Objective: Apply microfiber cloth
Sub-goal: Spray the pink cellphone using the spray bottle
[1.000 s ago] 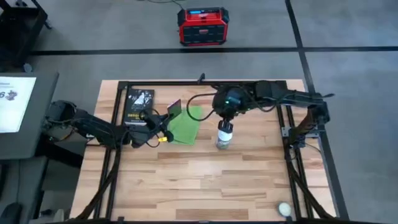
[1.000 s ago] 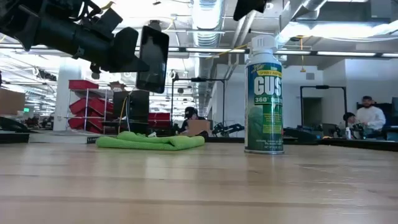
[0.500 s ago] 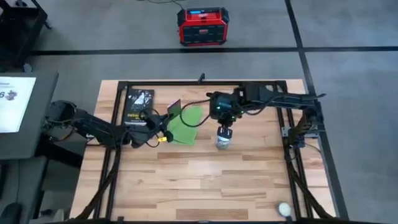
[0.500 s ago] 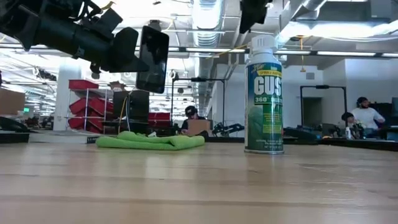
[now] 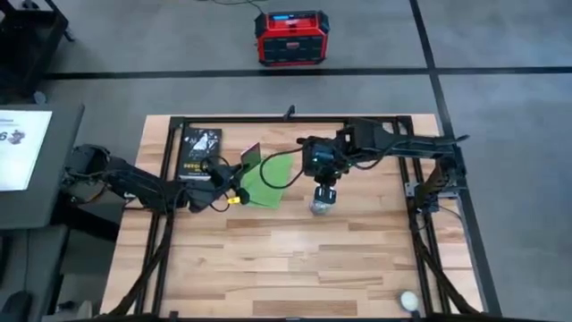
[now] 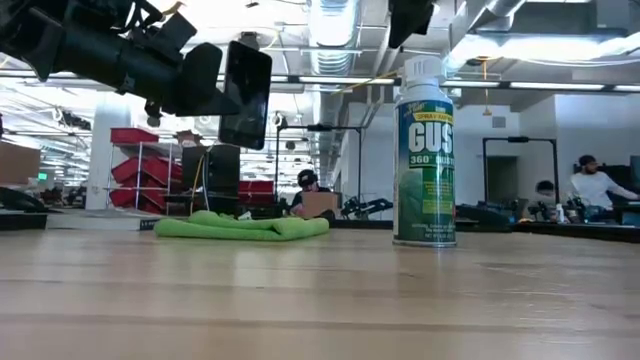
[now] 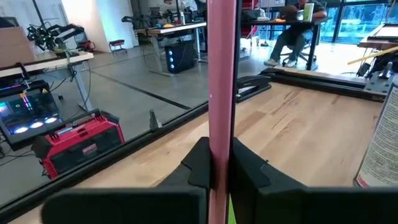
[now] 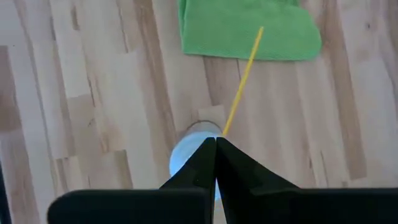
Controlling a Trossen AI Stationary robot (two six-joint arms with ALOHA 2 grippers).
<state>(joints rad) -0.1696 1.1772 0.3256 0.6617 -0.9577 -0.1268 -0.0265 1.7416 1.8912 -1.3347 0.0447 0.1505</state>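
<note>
Cloth [image 5: 268, 180] flat on surface [image 5: 295, 259], untouched | right gripper [image 8: 214, 144] drifted closer, we see its fingers together above spray can [image 6: 424, 150] | left gripper [image 7: 219, 163] clamps phone [image 6: 245, 92] beside cloth | pickup not started

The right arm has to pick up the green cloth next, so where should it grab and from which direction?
Judging by its pose, from above, at the microfiber cloth's edge nearest the spray can: it lies flat and folded, and the left gripper holds a phone over its other side.
</note>
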